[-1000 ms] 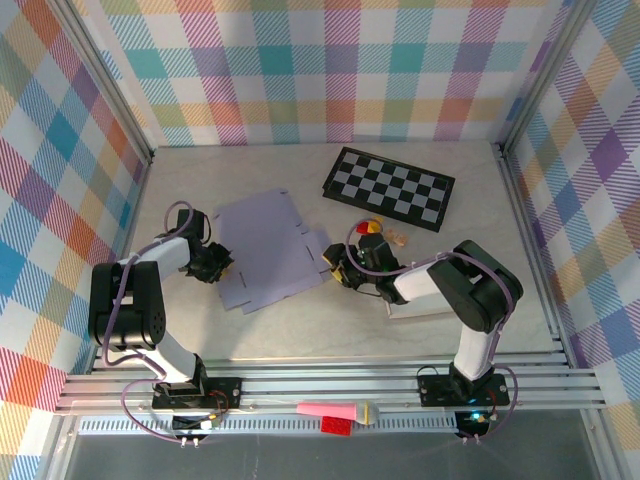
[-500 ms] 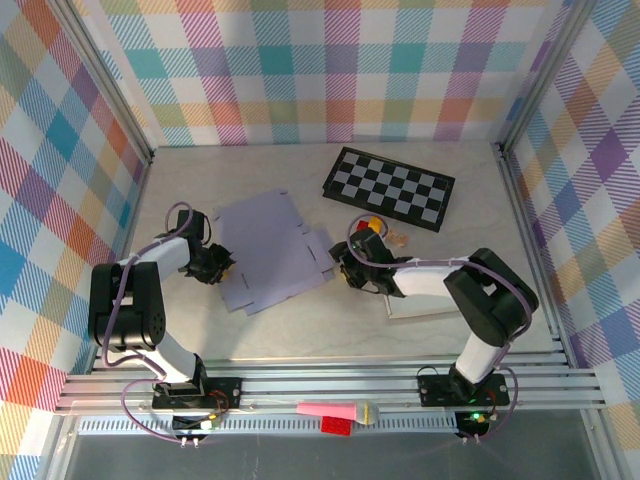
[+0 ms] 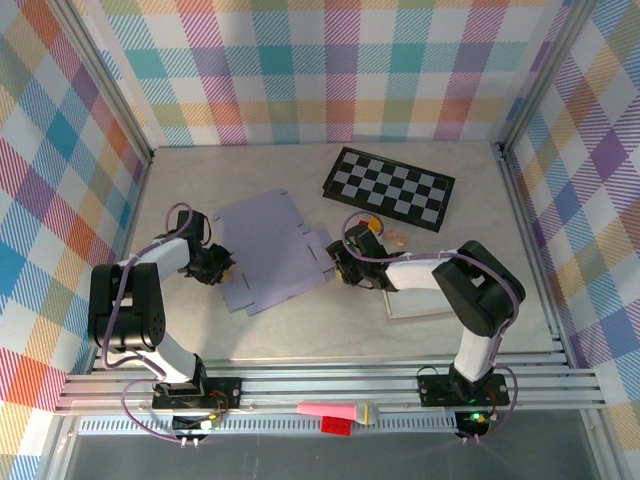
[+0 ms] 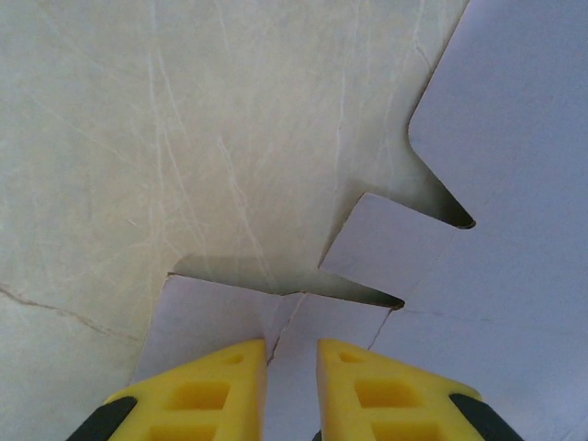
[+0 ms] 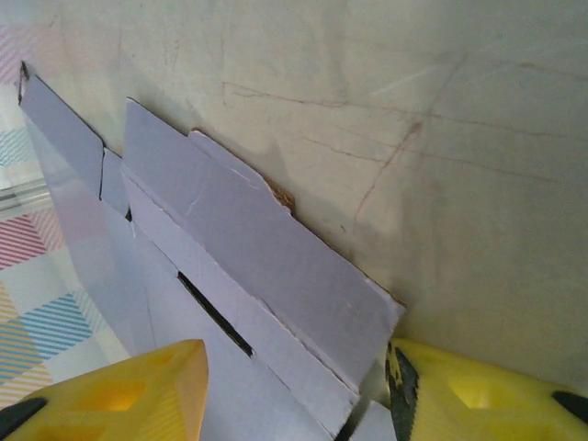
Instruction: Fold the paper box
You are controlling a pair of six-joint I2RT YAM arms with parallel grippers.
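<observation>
We are finding the paper box point(image 3: 268, 250) lying as a flat lavender blank on the counter point(image 3: 300, 335), left of centre, with the checkerboard point(image 3: 390, 187) lying apart from it at the back, just right of centre. The left end effector point(image 3: 216, 266) is sitting at the blank's left edge. In its wrist view the yellow fingers point(image 4: 193, 395) are standing narrow, a thin slit between them, over a small tab, and we are not able to tell whether they are pinching card or only resting on it. The right end effector point(image 3: 337, 268) is working at the blank's right edge, jaws standing wide. A long side flap point(image 5: 276, 266) is lifting off the counter and rising between them, unclamped as far as we are seeing. We are judging the card to be light and thin, stiff across each panel but ready to hinge along its scored lines. It is also looking likely to skate on the smooth counter unless one side is pinned. The slots and notched tabs are looking like the weak spots for tearing or creasing. We are reckoning the best hold is on the flap's free edge near its middle, away from the slot, with the left side holding the main panel down.
</observation>
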